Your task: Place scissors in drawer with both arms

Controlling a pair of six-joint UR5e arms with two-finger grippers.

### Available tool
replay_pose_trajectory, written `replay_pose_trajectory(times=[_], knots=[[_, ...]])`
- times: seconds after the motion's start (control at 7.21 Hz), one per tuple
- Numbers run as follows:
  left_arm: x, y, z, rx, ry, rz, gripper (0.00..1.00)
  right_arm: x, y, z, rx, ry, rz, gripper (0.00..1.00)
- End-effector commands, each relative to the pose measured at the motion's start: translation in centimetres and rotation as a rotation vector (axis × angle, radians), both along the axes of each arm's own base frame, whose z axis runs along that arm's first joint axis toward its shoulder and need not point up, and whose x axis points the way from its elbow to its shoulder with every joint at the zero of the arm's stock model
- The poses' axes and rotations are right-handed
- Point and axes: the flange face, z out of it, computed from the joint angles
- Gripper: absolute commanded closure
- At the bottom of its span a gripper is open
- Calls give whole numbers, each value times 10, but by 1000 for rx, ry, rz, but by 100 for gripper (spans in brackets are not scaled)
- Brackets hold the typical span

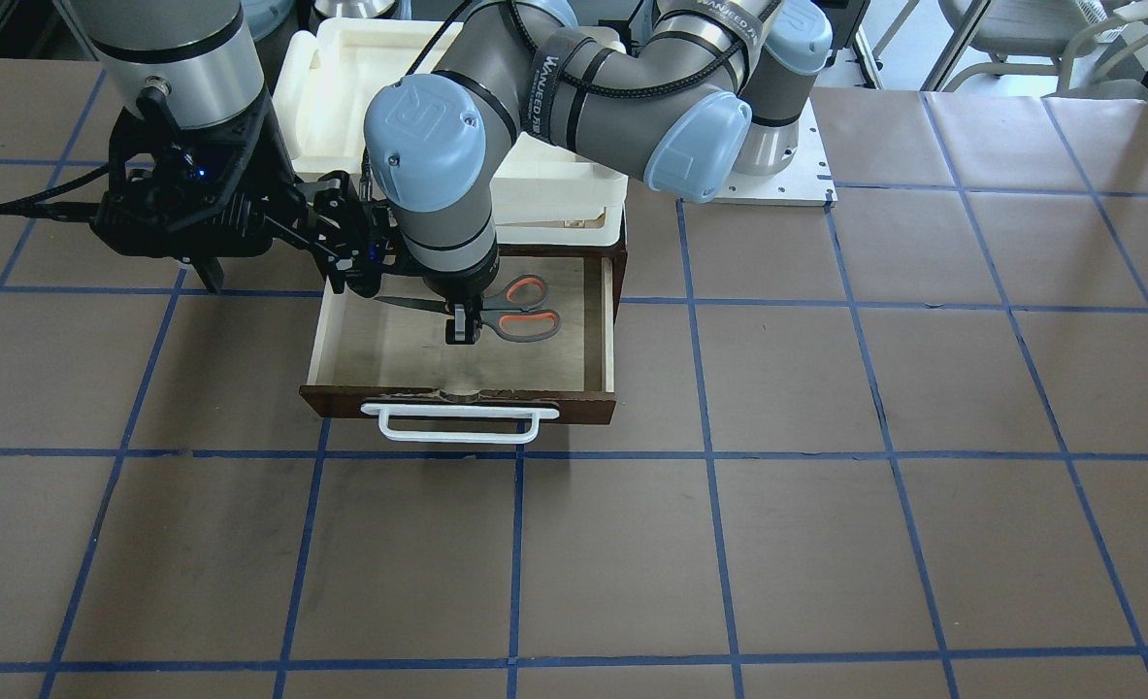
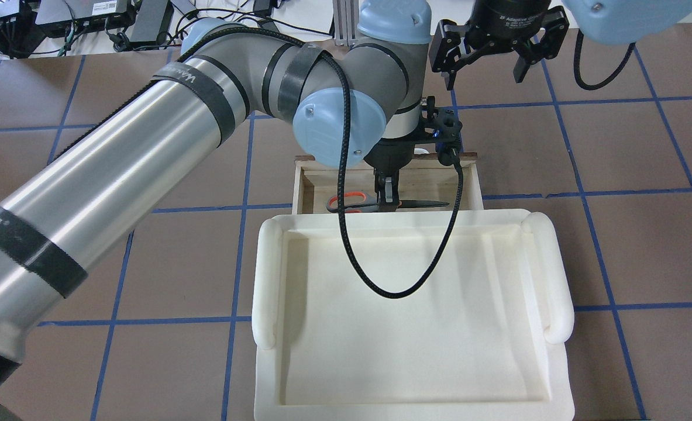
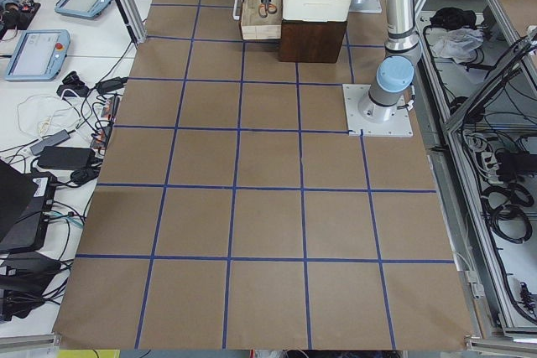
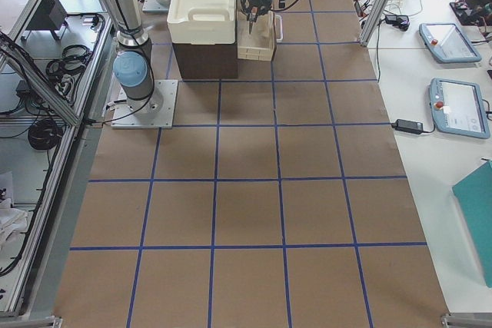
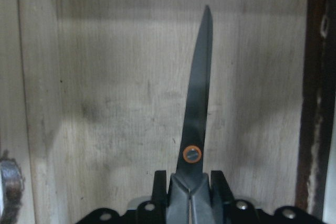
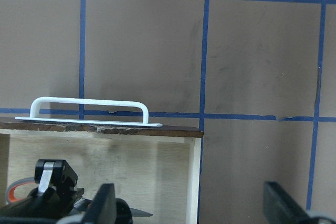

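Note:
The drawer (image 1: 607, 320) of the dark cabinet stands pulled open, showing its pale plywood floor and white bar handle (image 1: 457, 424). My left gripper (image 1: 462, 328) reaches down into it and is shut on the scissors (image 1: 525, 311) near the pivot. The orange-lined handles point to the robot's left, and the blade lies level just over the drawer floor. In the left wrist view the fingers (image 5: 218, 182) clamp the scissors (image 5: 198, 108). My right gripper (image 2: 485, 65) hovers open and empty high above the drawer's right front corner. It also shows in the right wrist view (image 6: 191, 205).
A white foam tray (image 2: 267, 275) sits on top of the cabinet behind the open drawer. The left arm's black cable (image 2: 346, 234) loops over the tray. Brown paper with blue tape lines covers the table (image 1: 826, 534).

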Motion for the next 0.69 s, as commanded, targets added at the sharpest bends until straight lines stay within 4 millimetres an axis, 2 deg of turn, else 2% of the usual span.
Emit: replay_pose_trajectory(times=[0.0,0.14,0.55], knots=[[-2,3,-4,6,-7,4,49,-13,-4,0,3,-10,-24,0],[-1,4,-2,1,-9,-3,0,-12,-3,1,3,-13,-24,0],[-3,8,4,-12,-9,-12,0,-13,8,4,48,-17,-25,0]])
